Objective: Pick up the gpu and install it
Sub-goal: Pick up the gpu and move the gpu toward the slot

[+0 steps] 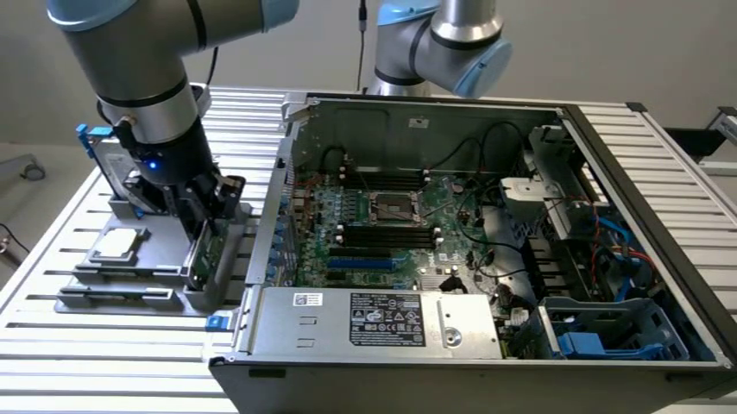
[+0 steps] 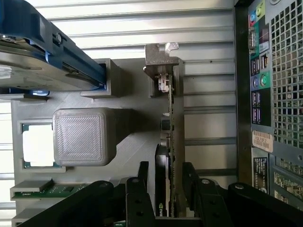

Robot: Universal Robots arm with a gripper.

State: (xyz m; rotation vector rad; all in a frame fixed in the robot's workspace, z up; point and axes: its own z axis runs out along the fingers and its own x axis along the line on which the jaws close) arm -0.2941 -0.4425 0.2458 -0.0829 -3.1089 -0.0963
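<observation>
A grey printed holder (image 1: 155, 259) (image 2: 130, 99) sits on the slatted aluminium table (image 1: 69, 362) (image 2: 142, 19), and everything here is placed against it.

At the holder's far corner on the exterior view's left, a silver hard drive with blue rails (image 1: 106, 159) (image 2: 38, 61) stands on edge in its slot. In the middle of the holder a CPU (image 1: 119, 245) (image 2: 38, 144) lies flat in a square recess, just beside a raised grey block (image 2: 78, 137). A memory stick (image 2: 47, 190) lies in a shallow groove of the holder next to the CPU.

Along the holder's edge on the exterior view's right, the gpu (image 1: 198, 252) (image 2: 172, 118) stands upright on its long edge in a narrow slot, its green board face turned away from the holder's middle and its black shroud turned toward it. Its silver end bracket (image 2: 160, 59) sits at one end of that slot. The gripper (image 1: 205, 226) (image 2: 165, 164) hangs over this edge of the holder with its black fingers (image 2: 142, 182) spread, one on each side of the card, a thin gap showing on both sides; nothing is gripped.

Just beyond the holder, to the exterior view's right, lies the open computer case (image 1: 345, 112) (image 2: 274, 94), with the large green motherboard (image 1: 381, 216) on its floor and the power supply (image 1: 381, 319) at its near side.
</observation>
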